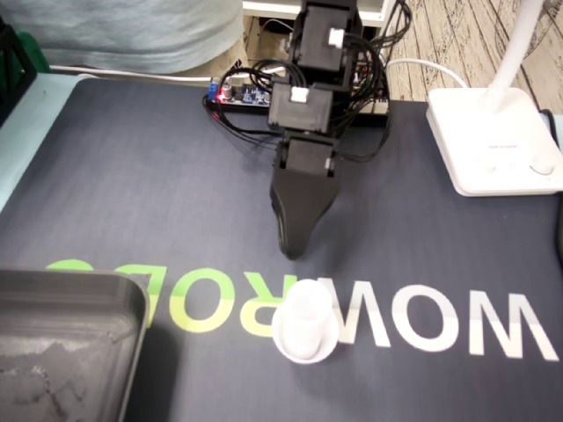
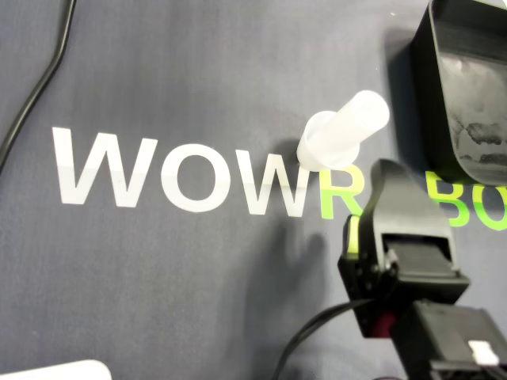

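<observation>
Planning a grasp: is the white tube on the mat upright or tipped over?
Upright: the white tube stands on its wide base in both views.

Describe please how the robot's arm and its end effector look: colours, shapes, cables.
The arm is built of boxy black blocks that carry small white plugs. Thin black cables run along it. The end effector is smooth and black, and it narrows to a rounded tip.

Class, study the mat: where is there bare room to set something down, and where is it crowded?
Widest free patch: the mat between the tray, the circuit board and the hand. Another lies between the hand and the lamp base. Crowded: the gap from hand to white tube.
</observation>
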Motion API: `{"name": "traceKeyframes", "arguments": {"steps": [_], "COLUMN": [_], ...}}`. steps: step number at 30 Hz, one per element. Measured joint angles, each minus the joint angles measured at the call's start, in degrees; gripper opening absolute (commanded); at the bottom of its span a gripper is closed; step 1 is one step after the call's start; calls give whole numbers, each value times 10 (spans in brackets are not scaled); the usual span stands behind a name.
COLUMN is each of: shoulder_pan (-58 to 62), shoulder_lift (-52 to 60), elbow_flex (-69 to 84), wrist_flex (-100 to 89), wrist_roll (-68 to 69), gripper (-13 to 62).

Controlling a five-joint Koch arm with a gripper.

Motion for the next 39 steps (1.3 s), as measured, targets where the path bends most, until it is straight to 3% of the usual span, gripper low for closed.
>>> {"name": "traceKeyframes", "arguments": {"steps": [9,18,24,31,39], "shoulder_pan": [12,15,16,11,-14], "shoulder_lift": [0,-1,-22,-200,-255], "elbow_flex": [-39,-47,-40,-26,-27], "wrist_flex": [-25,-246,-316,-536,-539], "wrist_roll": [-149,-560,-654,-708,-722], "gripper": [339,333,325,325,325]}}
